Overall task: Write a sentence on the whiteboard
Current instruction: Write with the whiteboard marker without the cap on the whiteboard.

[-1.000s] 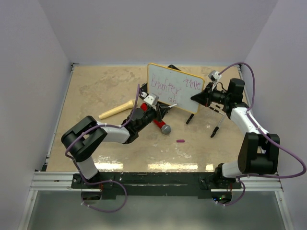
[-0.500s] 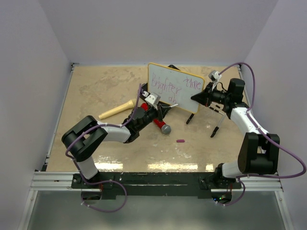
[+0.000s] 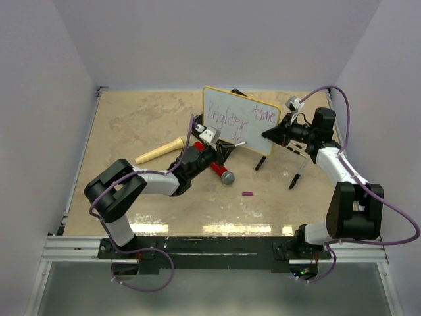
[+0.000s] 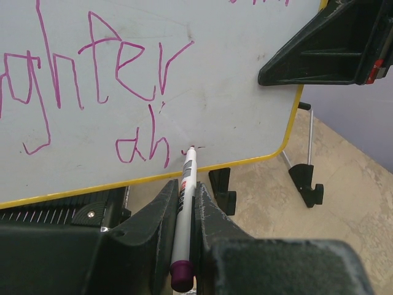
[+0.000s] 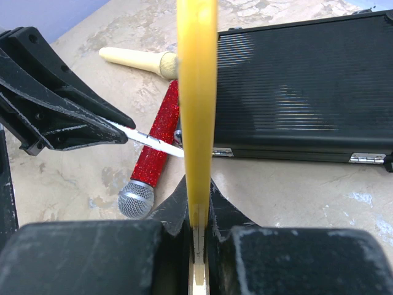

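The whiteboard [image 3: 247,131] stands tilted upright, held by its right edge in my shut right gripper [image 3: 268,135]. In the right wrist view I see its yellow rim [image 5: 196,92] edge-on, pinched between the jaws of that gripper [image 5: 198,190]. The sentence [image 3: 227,120] in purple runs across the board, with "ah" [image 4: 141,147] on a lower line. My left gripper [image 3: 223,150] [image 4: 182,187] is shut on a white marker [image 4: 185,190] with a purple end. The marker's tip touches the board just right of "ah".
A red glitter microphone [image 3: 217,171] [image 5: 156,141] and a beige handle [image 3: 160,151] [image 5: 132,59] lie under the left arm. A black case [image 5: 301,92] lies behind the board. A purple cap [image 3: 247,193] lies on the table. A black stand leg [image 3: 299,172] leans by the right arm.
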You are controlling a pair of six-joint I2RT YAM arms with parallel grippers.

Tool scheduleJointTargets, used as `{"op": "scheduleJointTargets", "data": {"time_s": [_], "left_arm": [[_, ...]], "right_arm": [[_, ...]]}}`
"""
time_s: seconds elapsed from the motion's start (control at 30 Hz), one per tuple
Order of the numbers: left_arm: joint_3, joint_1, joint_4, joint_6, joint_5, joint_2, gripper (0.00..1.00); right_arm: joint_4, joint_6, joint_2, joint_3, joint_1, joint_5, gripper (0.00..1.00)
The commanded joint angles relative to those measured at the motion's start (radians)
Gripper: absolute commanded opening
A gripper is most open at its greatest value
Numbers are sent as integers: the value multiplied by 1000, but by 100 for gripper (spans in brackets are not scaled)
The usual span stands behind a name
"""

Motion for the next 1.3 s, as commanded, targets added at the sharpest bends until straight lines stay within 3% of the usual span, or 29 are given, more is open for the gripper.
{"op": "scheduleJointTargets", "data": {"time_s": [0.0, 1.27], "left_arm": [[21, 10, 34, 31, -49, -39, 0], [7, 36, 23, -21, 58, 42, 0]], "right_arm": [[7, 12, -19, 3, 8, -34, 0], [9, 15, -22, 3, 9, -35, 0]]}}
